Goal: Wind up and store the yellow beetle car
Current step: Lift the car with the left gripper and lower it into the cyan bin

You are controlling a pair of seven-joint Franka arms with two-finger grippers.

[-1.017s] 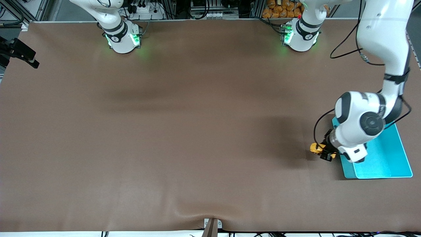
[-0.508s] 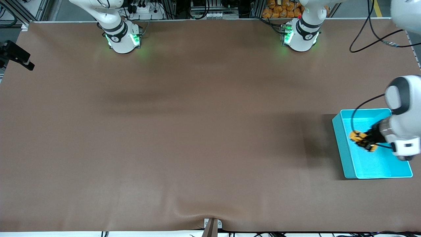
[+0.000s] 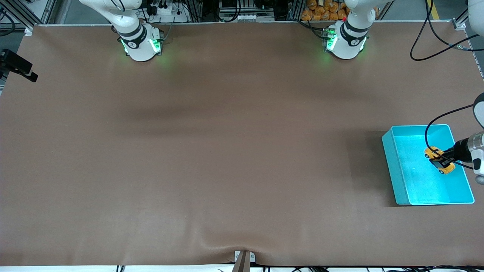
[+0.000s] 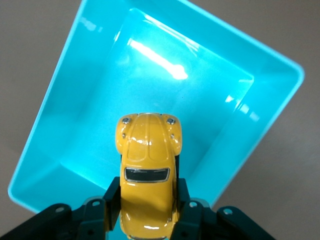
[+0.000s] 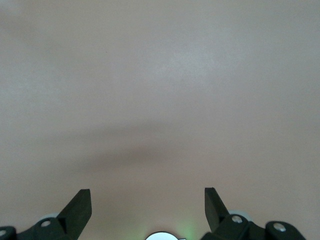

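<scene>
My left gripper (image 3: pixel 443 160) is shut on the yellow beetle car (image 3: pixel 438 159) and holds it over the inside of the turquoise bin (image 3: pixel 393 166) at the left arm's end of the table. In the left wrist view the car (image 4: pixel 148 170) sits nose-out between the two black fingers (image 4: pixel 111 200), above the bin's floor (image 4: pixel 150 85). My right gripper (image 5: pixel 147 202) is open and empty, with only bare brown table under it; it is at the left edge of the front view, and its arm waits near its base (image 3: pixel 138 41).
The brown table cover (image 3: pixel 227 151) spreads wide around the bin. My black right gripper sticks in at the right arm's end. A small bracket (image 3: pixel 244 258) sits at the table's near edge.
My left gripper carried the car from beside the bin's rim to over the bin's inside, toward the left arm's end. The right arm has moved slightly.
</scene>
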